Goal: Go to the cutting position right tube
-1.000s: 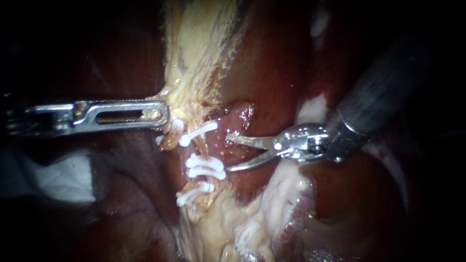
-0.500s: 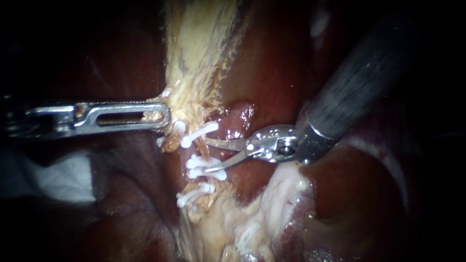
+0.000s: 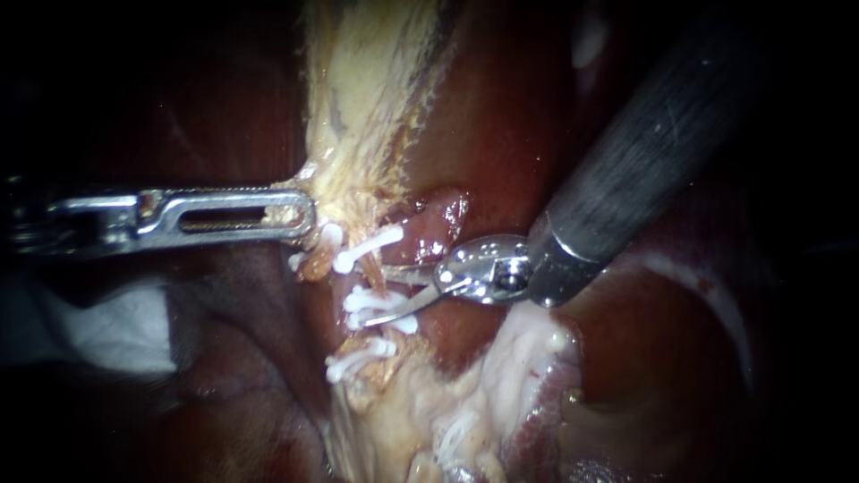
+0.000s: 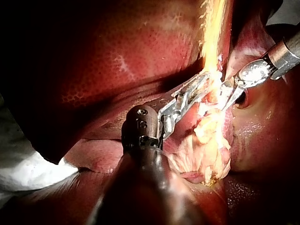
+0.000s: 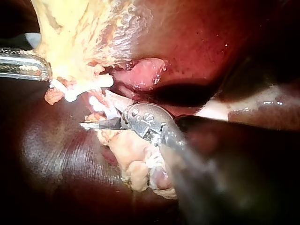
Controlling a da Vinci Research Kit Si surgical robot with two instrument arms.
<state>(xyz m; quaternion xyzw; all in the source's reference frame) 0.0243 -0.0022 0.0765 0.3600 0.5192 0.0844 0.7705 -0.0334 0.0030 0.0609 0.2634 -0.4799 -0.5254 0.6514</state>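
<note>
A pale tube (image 3: 374, 279) runs down from the yellowish gallbladder tissue (image 3: 358, 107) and carries white clips: one above (image 3: 365, 247), a pair in the middle (image 3: 380, 309) and one lower (image 3: 356, 360). My right instrument (image 3: 376, 293) comes in from the upper right. Its two thin curved blades are open and straddle the tube between the upper clip and the middle pair. My left instrument (image 3: 300, 215) lies level from the left, its slotted jaws shut on the yellowish tissue just above the clips. In the right wrist view one blade (image 5: 93, 125) shows beside the clips (image 5: 89, 86).
Dark red liver (image 3: 501, 116) surrounds the site. Pale fatty tissue (image 3: 465, 394) lies below the clips, with another white clip (image 3: 452, 438) in it. White gauze (image 3: 98, 331) sits at the lower left. The right shaft (image 3: 644, 152) crosses the upper right.
My right instrument has moved left, from clear of the clips until its open blades span the tube between them. The left instrument has held still on its tissue.
</note>
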